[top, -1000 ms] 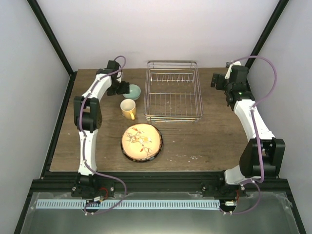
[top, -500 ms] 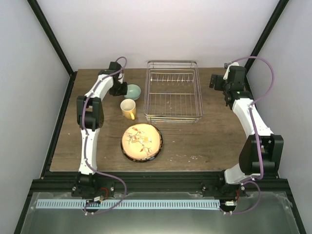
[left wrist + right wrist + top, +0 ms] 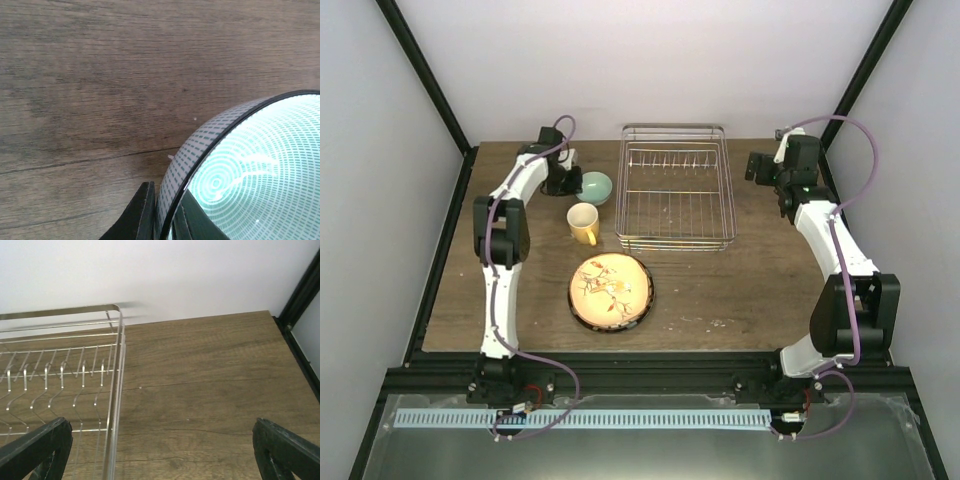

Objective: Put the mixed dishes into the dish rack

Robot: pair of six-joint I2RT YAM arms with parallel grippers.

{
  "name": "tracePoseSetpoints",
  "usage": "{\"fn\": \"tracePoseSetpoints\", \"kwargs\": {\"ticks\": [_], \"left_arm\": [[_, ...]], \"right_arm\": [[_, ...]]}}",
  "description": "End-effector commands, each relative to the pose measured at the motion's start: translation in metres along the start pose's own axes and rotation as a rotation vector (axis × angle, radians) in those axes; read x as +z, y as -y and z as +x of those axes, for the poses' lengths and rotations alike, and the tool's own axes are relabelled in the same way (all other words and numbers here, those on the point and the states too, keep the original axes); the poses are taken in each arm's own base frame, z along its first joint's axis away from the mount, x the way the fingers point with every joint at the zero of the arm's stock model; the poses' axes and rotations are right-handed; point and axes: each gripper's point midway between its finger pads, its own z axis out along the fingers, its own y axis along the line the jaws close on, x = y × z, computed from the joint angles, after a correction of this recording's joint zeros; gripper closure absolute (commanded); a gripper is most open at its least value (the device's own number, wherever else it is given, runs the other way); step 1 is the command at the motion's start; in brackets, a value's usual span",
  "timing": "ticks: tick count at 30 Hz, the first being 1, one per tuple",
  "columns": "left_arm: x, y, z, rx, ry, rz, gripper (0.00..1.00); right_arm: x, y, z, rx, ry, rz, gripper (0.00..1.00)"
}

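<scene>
nearest on the bench (image 3: 740, 290), left of centre: orange-cream floral plate (image 3: 611, 290) lying flat on top of dark-rimmed plates (image 3: 612, 328), only the dark edge showing around it; cannot tell how many are under it. bare wood to its right.

next back: yellow handled mug (image 3: 583, 223), upright, mouth up, handle toward the near side. it stands between the plate stack and the bowl, close to the bowl but apart from it, and near the rack's near-left corner.

behind the mug: small pale-teal bowl (image 3: 596, 187), upright on the bench, just left of the dish rack (image 3: 675, 187), not touching it. left end effector (image 3: 567, 184) is on the bowl's left side. in the left wrist view the left end effector (image 3: 165, 192) is narrow, one of its fingers (image 3: 144, 210) outside the bowl (image 3: 250, 170) wall and one inside, pinching the dark rim. bowl base looks to be on the wood; cannot tell for sure.

the dish rack, a silver wire basket, has nothing in it; its row of upright prongs runs across the far half. its left wall stands between the bowl and the slots.

right end effector (image 3: 757, 166) hangs by the rack's far-right corner, apart from the wire. in the right wrist view the right end effector (image 3: 160, 432) is spread wide, holding nothing, the dish rack (image 3: 116, 365) corner on its left, bare bench (image 3: 210, 370) under it.

far side: white wall, black frame posts at both corners.
</scene>
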Motion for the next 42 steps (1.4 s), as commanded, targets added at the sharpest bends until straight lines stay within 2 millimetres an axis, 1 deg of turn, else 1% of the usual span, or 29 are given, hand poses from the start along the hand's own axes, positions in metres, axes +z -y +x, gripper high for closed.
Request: {"fn": "tracePoseSetpoints", "kwargs": {"ticks": [1, 5, 7, 11, 13, 14, 15, 17, 20, 23, 26, 28, 29, 33, 35, 38, 40, 42], "left_arm": [[-0.045, 0.019, -0.025, -0.037, 0.107, 0.208, 0.91], [-0.071, 0.015, -0.037, -0.070, 0.175, 0.324, 0.91], [-0.079, 0.014, -0.038, -0.073, 0.194, 0.362, 0.92], [-0.090, 0.023, -0.036, -0.061, 0.212, 0.461, 0.93], [-0.099, 0.029, -0.038, -0.069, 0.234, 0.547, 0.94], [-0.101, 0.032, -0.034, -0.075, 0.232, 0.597, 0.94], [-0.110, 0.039, -0.034, -0.067, 0.240, 0.658, 0.95], [-0.126, 0.053, -0.034, -0.030, 0.255, 0.752, 0.95], [-0.153, 0.075, -0.031, 0.039, 0.276, 0.876, 0.99], [-0.177, 0.092, -0.029, 0.111, 0.311, 0.938, 1.00], [-0.198, 0.113, -0.027, 0.172, 0.342, 0.994, 1.00], [-0.209, 0.130, -0.025, 0.193, 0.353, 1.038, 1.00], [-0.212, 0.141, -0.023, 0.191, 0.344, 1.064, 1.00], [-0.221, 0.173, -0.024, 0.218, 0.354, 1.127, 1.00], [-0.227, 0.187, -0.024, 0.236, 0.361, 1.168, 1.00], [-0.230, 0.207, -0.019, 0.254, 0.335, 1.234, 1.00], [-0.229, 0.217, -0.012, 0.272, 0.323, 1.264, 1.00], [-0.227, 0.224, -0.004, 0.281, 0.308, 1.286, 1.00]], "right_arm": [[-0.012, -0.025, -0.031, 0.006, 0.081, -0.126, 0.00], [-0.010, -0.041, -0.031, 0.042, 0.074, -0.217, 0.00], [-0.008, -0.045, -0.029, 0.059, 0.069, -0.244, 0.00], [-0.005, -0.049, -0.027, 0.089, 0.059, -0.264, 0.00], [-0.006, -0.057, -0.028, 0.097, 0.059, -0.314, 0.00], [-0.009, -0.064, -0.028, 0.102, 0.062, -0.358, 0.00], [-0.012, -0.071, -0.030, 0.108, 0.069, -0.408, 0.01], [-0.023, -0.095, -0.027, 0.124, 0.059, -0.571, 0.03], [-0.039, -0.123, -0.027, 0.194, 0.039, -0.785, 0.10], [-0.054, -0.145, -0.028, 0.262, 0.004, -0.987, 0.14], [-0.071, -0.162, -0.025, 0.340, -0.076, -1.189, 0.14], [-0.080, -0.172, -0.021, 0.377, -0.126, -1.297, 0.13], [-0.085, -0.178, -0.019, 0.408, -0.171, -1.341, 0.13], [-0.088, -0.205, -0.014, 0.412, -0.239, -1.437, 0.12], [-0.090, -0.221, -0.013, 0.403, -0.260, -1.473, 0.12], [-0.093, -0.240, -0.013, 0.409, -0.256, -1.531, 0.12], [-0.095, -0.247, -0.013, 0.436, -0.253, -1.571, 0.12], [-0.096, -0.251, -0.012, 0.468, -0.249, -1.609, 0.12]]}}
